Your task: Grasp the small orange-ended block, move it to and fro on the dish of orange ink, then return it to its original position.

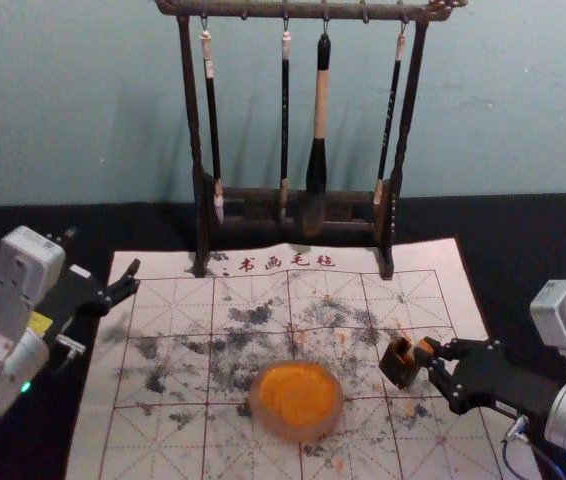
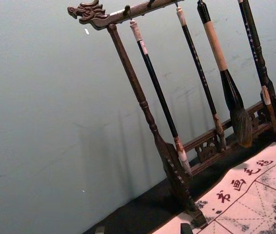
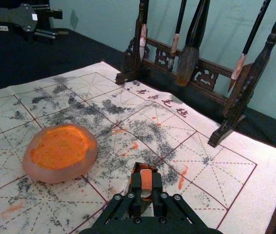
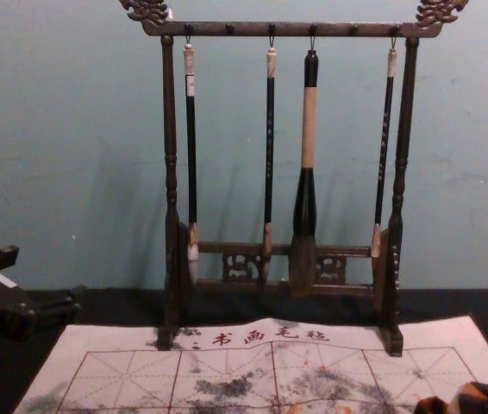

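With the right gripper [image 1: 427, 355] over the right part of the mat [image 1: 447, 262], the small orange-ended block [image 3: 146, 179] sits between its fingertips — jaws narrow, closed down to the block's width. Orange end faces the wrist camera; a pale part of the block shows just below it. A dark holder [image 1: 397, 364] with orange smears is right at the block, toward the dish side in head view. Can't tell if block and holder touch.

Dish [image 3: 55, 174] is on the mat, left of the holder and apart from it. Orange ink [image 3: 60, 146] covers most of its inside, pale rim around it. Block is beside the dish area, not over the ink. Mat has printed red grid lines, dark smudges and some orange marks.

Left gripper [image 1: 103, 255] is off at the mat's left edge, far-corner side — jaws wide apart, nothing between them. Well apart from the block and the dish.

Wooden rack [image 4: 227, 29] stands upright across the mat's far edge. Four brushes hang from its top bar, including one thick brush [image 4: 308, 129] with a pale middle section. Black cloth [image 1: 523, 230] runs under the mat; plain wall [image 1: 63, 100] behind.
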Motion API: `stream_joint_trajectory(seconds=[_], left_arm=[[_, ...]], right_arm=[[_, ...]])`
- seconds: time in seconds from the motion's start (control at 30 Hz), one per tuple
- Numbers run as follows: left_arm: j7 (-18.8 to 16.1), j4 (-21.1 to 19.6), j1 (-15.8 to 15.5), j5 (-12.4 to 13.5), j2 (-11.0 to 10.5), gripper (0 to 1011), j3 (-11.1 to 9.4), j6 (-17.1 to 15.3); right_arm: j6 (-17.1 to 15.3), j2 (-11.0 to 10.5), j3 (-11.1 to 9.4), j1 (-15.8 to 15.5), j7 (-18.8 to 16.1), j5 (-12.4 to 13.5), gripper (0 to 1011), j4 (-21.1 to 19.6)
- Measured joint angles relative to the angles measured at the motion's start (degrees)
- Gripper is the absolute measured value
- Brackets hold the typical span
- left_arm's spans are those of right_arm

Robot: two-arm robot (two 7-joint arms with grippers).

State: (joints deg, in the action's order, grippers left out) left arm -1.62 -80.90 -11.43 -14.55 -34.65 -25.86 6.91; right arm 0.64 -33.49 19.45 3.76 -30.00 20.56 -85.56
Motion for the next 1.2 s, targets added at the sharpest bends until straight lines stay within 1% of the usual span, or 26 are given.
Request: stream_joint_trajectory(seconds=[0.3,0.7,0.93,1.07,1.2], left_arm=[[0.0,0.0,0.0,0.0,0.0,1001,0.0,0.0],[0.0,0.0,0.0,0.0,0.0,1001,0.0,0.0],[0.0,0.0,0.0,0.0,0.0,1001,0.0,0.0],[0.0,0.0,0.0,0.0,0.0,1001,0.0,0.0],[0.0,0.0,0.0,0.0,0.0,1001,0.0,0.0]], right_arm=[[0.06,-0.06,-0.05,-0.11,-0.24,0.2,92,-0.17],[-0.17,-0.74,-0.31,-0.59,-1.22,1.78,92,-1.79],[-0.39,-1.9,-0.93,-1.38,-0.56,1.86,92,-4.53],[-0.4,-2.85,-1.54,-2.1,-0.3,1.77,92,-6.98],[-0.34,-3.18,-1.75,-2.2,-0.4,1.83,92,-8.36]])
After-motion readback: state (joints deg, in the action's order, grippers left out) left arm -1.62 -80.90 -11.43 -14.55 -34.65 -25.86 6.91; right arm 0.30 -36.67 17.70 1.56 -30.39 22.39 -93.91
